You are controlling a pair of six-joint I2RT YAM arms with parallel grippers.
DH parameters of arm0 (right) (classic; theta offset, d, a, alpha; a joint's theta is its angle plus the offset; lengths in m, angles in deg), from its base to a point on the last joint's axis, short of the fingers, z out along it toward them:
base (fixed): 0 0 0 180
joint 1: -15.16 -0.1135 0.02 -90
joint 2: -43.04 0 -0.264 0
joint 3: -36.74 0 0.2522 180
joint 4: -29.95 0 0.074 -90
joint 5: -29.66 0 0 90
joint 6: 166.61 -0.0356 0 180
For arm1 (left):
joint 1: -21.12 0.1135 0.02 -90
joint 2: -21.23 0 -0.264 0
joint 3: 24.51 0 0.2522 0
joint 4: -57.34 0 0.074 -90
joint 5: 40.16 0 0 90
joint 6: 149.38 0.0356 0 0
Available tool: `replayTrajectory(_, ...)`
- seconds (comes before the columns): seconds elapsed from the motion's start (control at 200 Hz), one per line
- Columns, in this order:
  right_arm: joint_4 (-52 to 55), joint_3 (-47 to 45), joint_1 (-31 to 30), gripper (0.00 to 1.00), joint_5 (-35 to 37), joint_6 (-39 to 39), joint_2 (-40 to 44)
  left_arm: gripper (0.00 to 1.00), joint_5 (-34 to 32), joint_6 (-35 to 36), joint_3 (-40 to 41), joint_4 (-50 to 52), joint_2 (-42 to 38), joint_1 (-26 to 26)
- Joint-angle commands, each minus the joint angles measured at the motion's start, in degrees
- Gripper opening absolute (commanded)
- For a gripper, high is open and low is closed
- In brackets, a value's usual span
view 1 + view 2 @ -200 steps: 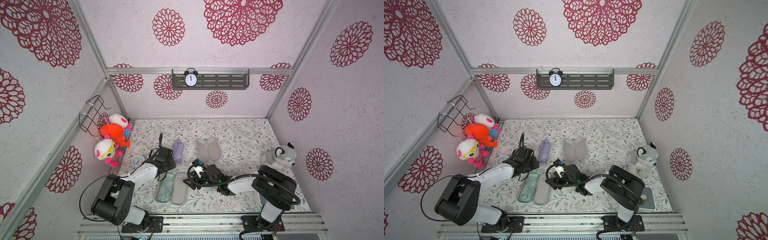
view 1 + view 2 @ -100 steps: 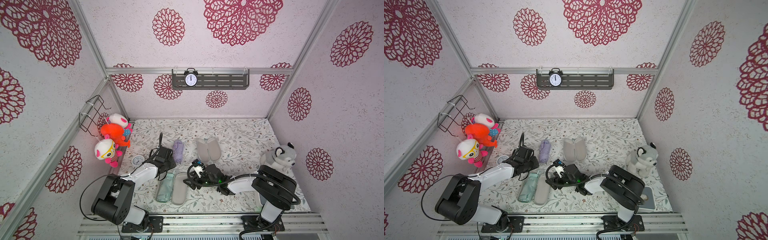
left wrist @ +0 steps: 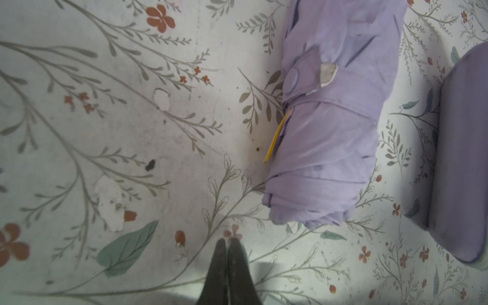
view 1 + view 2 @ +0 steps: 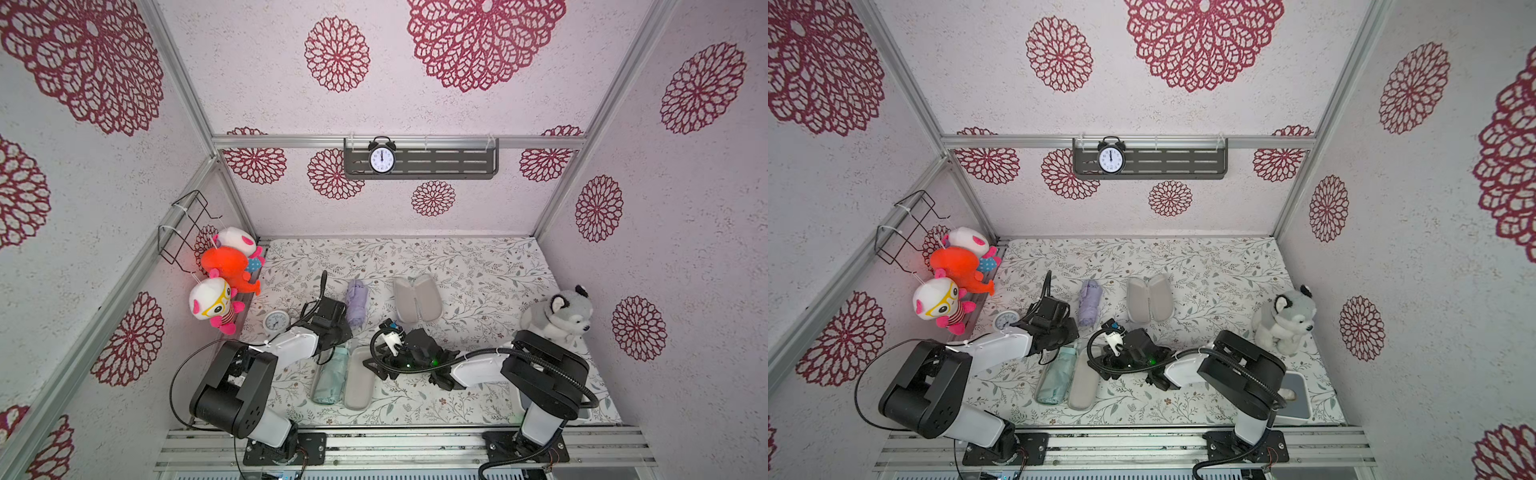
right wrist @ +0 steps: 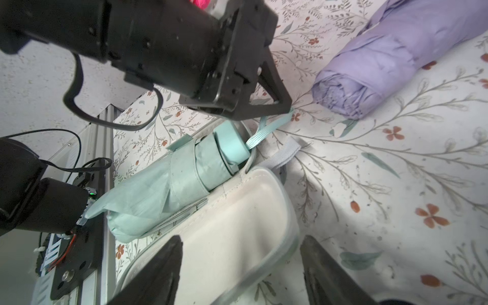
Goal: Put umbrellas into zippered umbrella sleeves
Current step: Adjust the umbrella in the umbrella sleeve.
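Strap (image 5: 266, 126) of mint umbrella (image 5: 169, 182) is limp, slippery; my left claw (image 5: 286, 105) is clamped on it. Right claw (image 5: 240, 248) apart over sleeve (image 5: 237, 216). I'd grip the stiff handle (image 5: 232, 145) instead.

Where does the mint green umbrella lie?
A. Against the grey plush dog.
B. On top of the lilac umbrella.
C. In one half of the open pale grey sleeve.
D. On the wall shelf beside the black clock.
C: in the right wrist view the mint green umbrella rests in one half of the open pale grey sleeve, its other half empty beside it.
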Motion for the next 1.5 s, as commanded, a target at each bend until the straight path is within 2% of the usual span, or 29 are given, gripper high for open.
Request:
replayTrajectory(0.0,3.7,-0.1,-1.9,0.73,2.8,-2.9,2.3,0.0,-0.6,0.3,1.0,-0.2,-4.1,-0.3)
replayTrajectory(0.12,9.0,0.4,-3.6,0.73,7.0,-5.2,3.6,0.0,-4.4,0.2,1.7,1.6,-8.0,-1.9)
replayTrajectory(0.23,8.2,1.2,-4.7,0.73,5.5,-7.1,2.1,0.0,-5.8,0.1,2.8,1.9,-11.1,-3.5)
replayTrajectory(0.4,7.4,4.2,-4.2,0.72,5.1,-8.9,-2.2,0.0,-11.8,0.7,2.5,6.1,-14.9,-7.9)
replayTrajectory(0.565,2.7,5.0,-2.9,0.6,3.7,-11.7,-4.7,0.0,-19.6,0.4,4.2,10.3,-17.6,-14.0)
replayTrajectory(0.665,0.3,4.2,-1.8,0.5,3.0,-13.9,-4.5,0.0,-19.4,-2.0,7.9,8.7,-20.3,-16.0)
replayTrajectory(0.791,2.2,4.8,-1.0,0.38,2.2,-14.1,-3.5,0.0,-21.0,-3.2,10.8,8.9,-23.2,-16.8)
replayTrajectory(0.846,4.7,5.9,-0.9,0.33,2.4,-13.7,-3.5,0.0,-20.4,-3.9,12.6,5.8,-23.6,-17.3)
replayTrajectory(1.011,10.2,5.9,0.9,0.31,2.7,-13.1,-2.2,0.0,-21.5,-4.1,15.5,-2.0,-21.0,-18.9)
replayTrajectory(1.096,12.1,5.8,1.7,0.29,3.0,-12.7,-1.1,0.0,-24.9,-2.0,16.5,-7.4,-20.4,-21.4)
replayTrajectory(1.241,17.7,8.4,2.0,0.31,5.1,-11.0,0.4,0.0,-28.4,5.1,20.5,-18.5,-21.4,-25.9)
replayTrajectory(1.371,18.7,10.4,1.9,0.31,5.7,-11.3,-0.5,0.0,-30.7,9.5,27.4,-28.2,-26.7,-30.6)
replayTrajectory(1.451,15.6,10.3,1.6,0.31,4.3,-12.5,-1.3,0.0,-31.3,9.5,31.3,-29.3,-32.1,-30.7)
replayTrajectory(1.496,14.2,10.2,1.4,0.31,4.1,-13.3,-1.5,0.0,-29.5,9.9,33.1,-28.7,-35.7,-30.7)
